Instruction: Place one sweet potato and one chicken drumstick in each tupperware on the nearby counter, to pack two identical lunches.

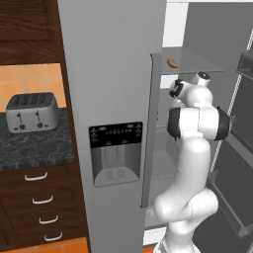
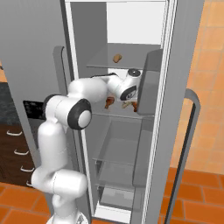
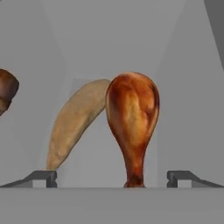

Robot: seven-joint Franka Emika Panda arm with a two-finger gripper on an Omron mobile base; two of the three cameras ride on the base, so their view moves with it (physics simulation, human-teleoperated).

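A red-brown chicken drumstick [image 3: 132, 118] lies straight ahead of my open gripper [image 3: 111, 177], its thin stub pointing at me between the two fingertips, untouched. A tan sweet potato [image 3: 74, 122] lies behind it to the left, and a second drumstick [image 3: 6, 89] shows at the left edge. In the right base view these lie on the fridge's middle shelf: drumstick [image 2: 109, 101], sweet potato [image 2: 126, 104], drumstick [image 2: 135, 106]. Another sweet potato [image 2: 117, 57] [image 1: 172, 63] rests on the shelf above. The counter [image 1: 29, 148] is at the left. The tupperware is out of view.
The arm reaches into the open fridge [image 2: 127, 144], between its glass shelves. The open door with its bins [image 2: 151, 87] stands close on the right, and the closed door with a dispenser [image 1: 116, 153] on the left. A toaster [image 1: 31, 112] stands on the counter.
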